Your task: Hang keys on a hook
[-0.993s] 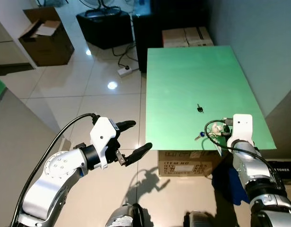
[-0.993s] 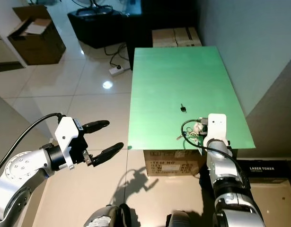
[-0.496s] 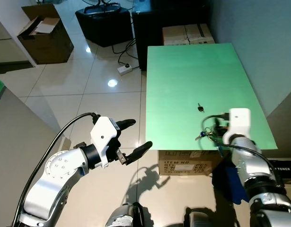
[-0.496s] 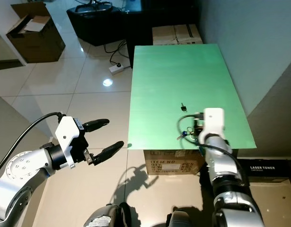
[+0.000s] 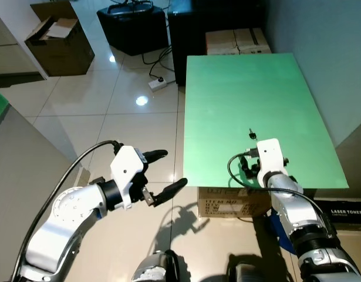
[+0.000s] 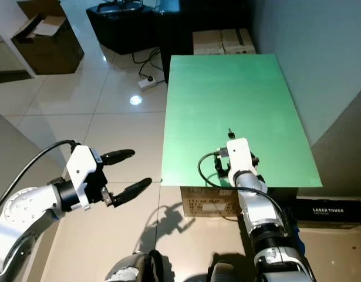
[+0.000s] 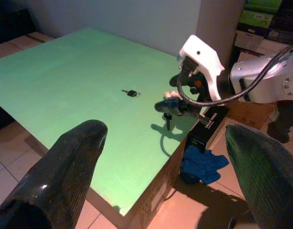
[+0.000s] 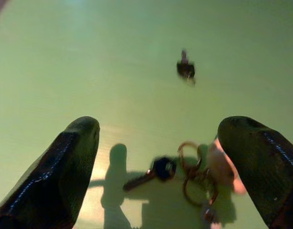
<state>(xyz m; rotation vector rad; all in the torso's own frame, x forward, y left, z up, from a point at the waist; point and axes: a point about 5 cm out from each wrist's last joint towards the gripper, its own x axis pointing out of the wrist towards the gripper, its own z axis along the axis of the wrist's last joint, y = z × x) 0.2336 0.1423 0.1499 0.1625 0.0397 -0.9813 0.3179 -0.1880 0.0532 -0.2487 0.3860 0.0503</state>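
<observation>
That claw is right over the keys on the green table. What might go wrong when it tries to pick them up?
The keys lie flat near the edge of the green table, between the open fingers of the right claw. A clumsy close might nudge them off the edge. The bunch is loose rings and one key, so the fingers may catch only a part and let it slip. A separate small black key lies farther in; it is probably safe. The left claw waits open over the floor.

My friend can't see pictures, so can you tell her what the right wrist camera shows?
Two black fingers of the right gripper, spread wide open, reach over a green table. Between them lies a bunch of keys on rings, with a pinkish charm. Farther off on the table lies a small dark key.
</observation>
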